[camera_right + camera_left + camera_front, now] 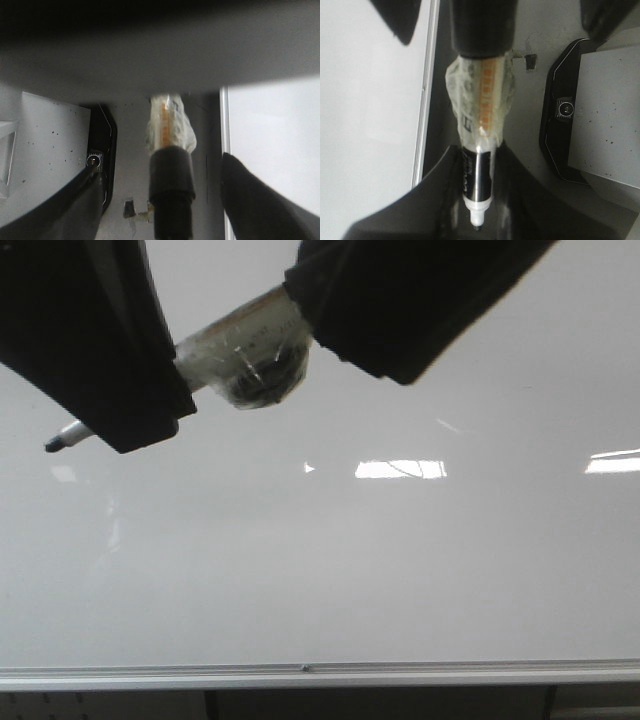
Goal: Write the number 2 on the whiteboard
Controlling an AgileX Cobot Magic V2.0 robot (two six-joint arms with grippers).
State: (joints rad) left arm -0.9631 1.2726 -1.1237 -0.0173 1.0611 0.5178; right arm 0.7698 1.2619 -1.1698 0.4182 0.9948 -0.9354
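Observation:
The whiteboard (pixel 320 570) fills the front view, glossy grey-white, with a silver rail (pixel 320 675) along its lower edge. No drawn number 2 shows on it. My left gripper (pixel 140 425) is shut on a black marker (pixel 479 175) whose middle is wrapped in clear tape (pixel 245 350). The bare tip (pixel 52 444) sticks out to the left, in front of the board. My right gripper (pixel 340 330) is open. Its fingers (pixel 250 200) stand well apart on either side of the marker's black back end (pixel 172 195) without touching it.
Bright light glare (pixel 400 469) lies on the board's middle, and more glare at the right edge (pixel 615 462). The wrist views show a black-rimmed device (pixel 557 110) and a speckled grey box (pixel 610 115) beside the board's edge (pixel 422 100).

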